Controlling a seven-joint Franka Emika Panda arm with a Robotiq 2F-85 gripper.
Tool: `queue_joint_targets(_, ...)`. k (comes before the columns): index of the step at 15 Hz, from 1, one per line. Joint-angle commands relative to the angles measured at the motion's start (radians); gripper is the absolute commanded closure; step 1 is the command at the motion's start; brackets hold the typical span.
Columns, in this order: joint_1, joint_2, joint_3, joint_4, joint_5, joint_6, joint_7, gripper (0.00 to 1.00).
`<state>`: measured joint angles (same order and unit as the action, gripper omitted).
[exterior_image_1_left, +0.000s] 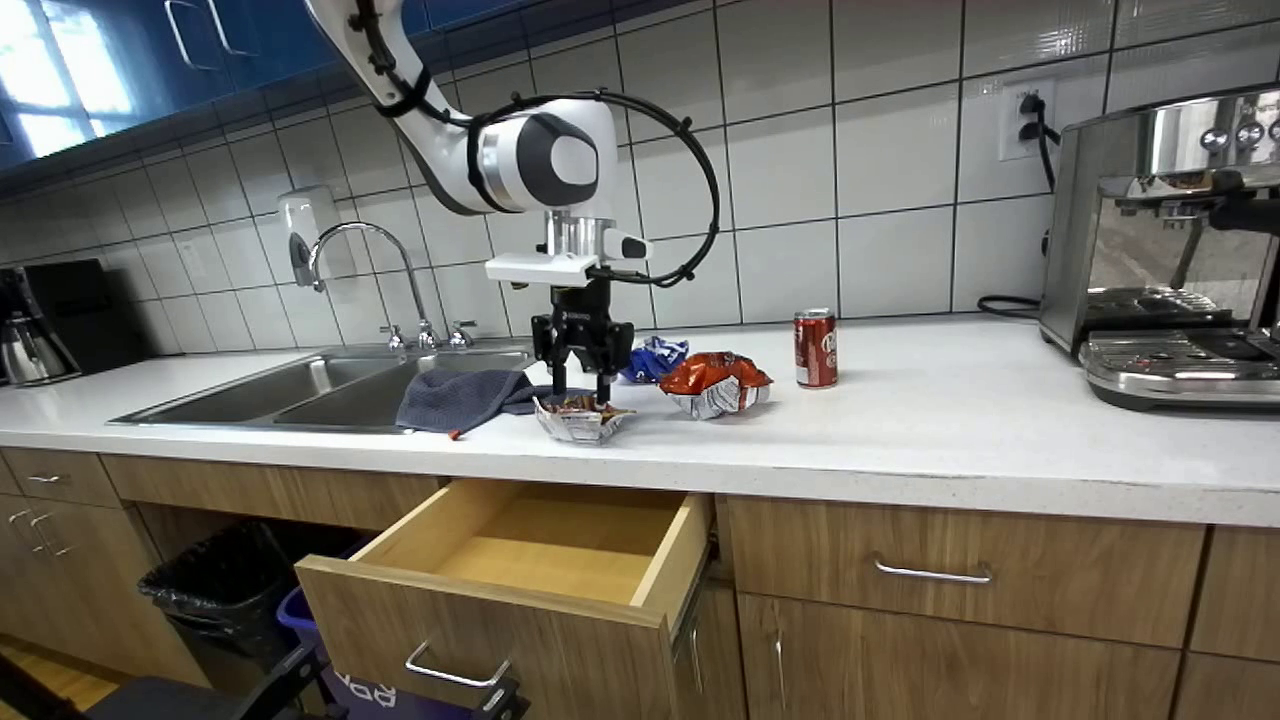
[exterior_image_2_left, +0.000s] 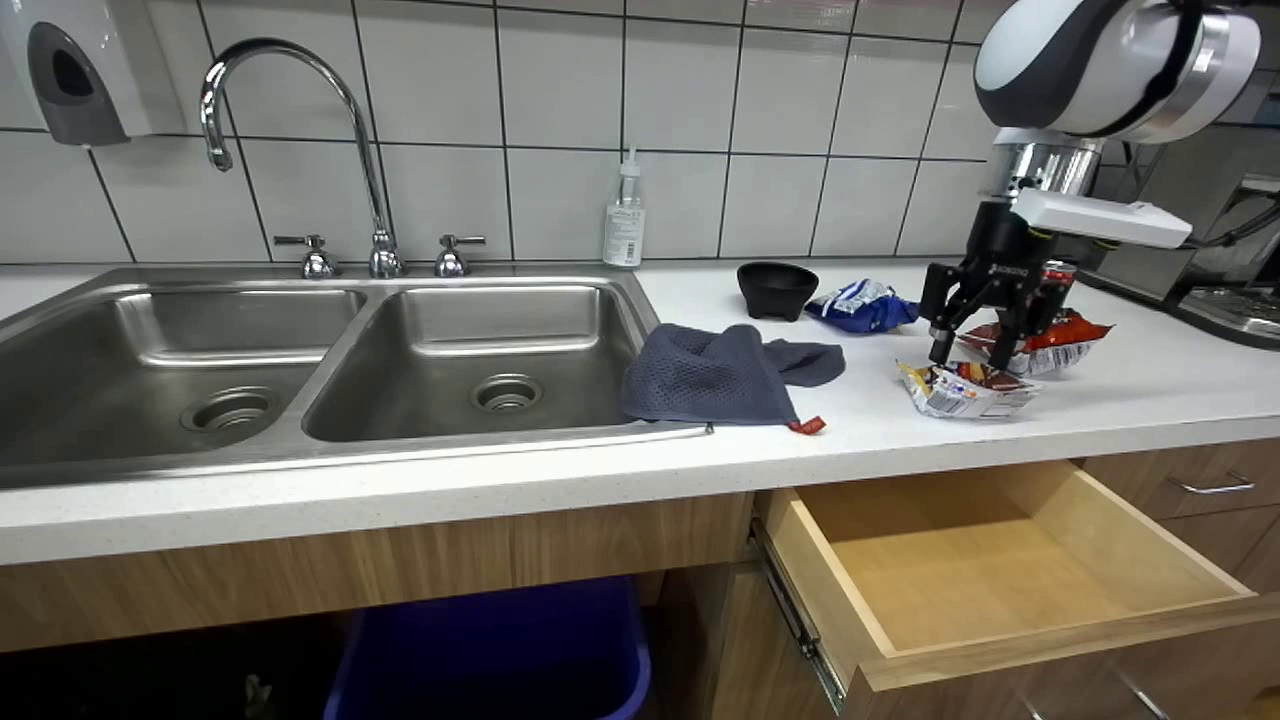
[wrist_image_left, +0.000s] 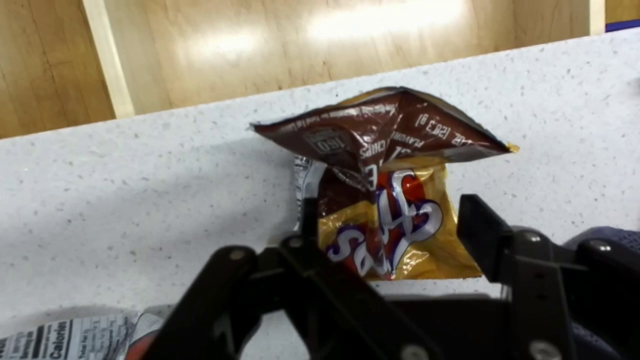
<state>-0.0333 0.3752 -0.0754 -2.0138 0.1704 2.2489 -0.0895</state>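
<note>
Overall, one white counter (exterior_image_1_left: 950, 430) spans the scene, with one double-basin steel sink (exterior_image_2_left: 332, 380) set into it. One robot arm (exterior_image_1_left: 560, 165) reaches down over the counter, and one espresso machine (exterior_image_1_left: 1150, 260) stands on it, well apart from the sink. Below, one drawer (exterior_image_1_left: 570, 535) is pulled out. One faucet (exterior_image_2_left: 386, 258) rises behind the sink, and one grey cloth (exterior_image_2_left: 710, 380) lies partly over its rim. One gripper (exterior_image_1_left: 581, 390) points down, its two jaws standing apart on either side of a yellow-and-brown snack bag (wrist_image_left: 405, 240); whether they touch it, I cannot tell. That bag lies on the counter, near the front edge above the drawer, one end folded up. Two more make three bags: a red bag (exterior_image_1_left: 717, 385) and a blue bag (exterior_image_2_left: 865, 307), both near it. Smaller are one pump bottle (exterior_image_2_left: 625, 225), one soda can (exterior_image_1_left: 816, 348) and one black bowl (exterior_image_2_left: 776, 290); then two tap handles (exterior_image_2_left: 318, 262), and finally one red scrap (exterior_image_2_left: 807, 426) by the cloth's corner.
</note>
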Motion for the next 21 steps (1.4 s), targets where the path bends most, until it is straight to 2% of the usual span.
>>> queue_joint_targets(1,-0.029,0.015,0.025,0.042,-0.001,-0.054,-0.006,0.58)
queue_joint_targets(5,-0.032,0.014,0.024,0.042,0.002,-0.064,-0.007,0.88)
queue_joint_targets(7,-0.034,0.013,0.023,0.040,0.003,-0.067,-0.007,1.00)
queue_joint_targets(21,-0.031,-0.048,0.044,-0.019,0.013,-0.047,-0.020,1.00)
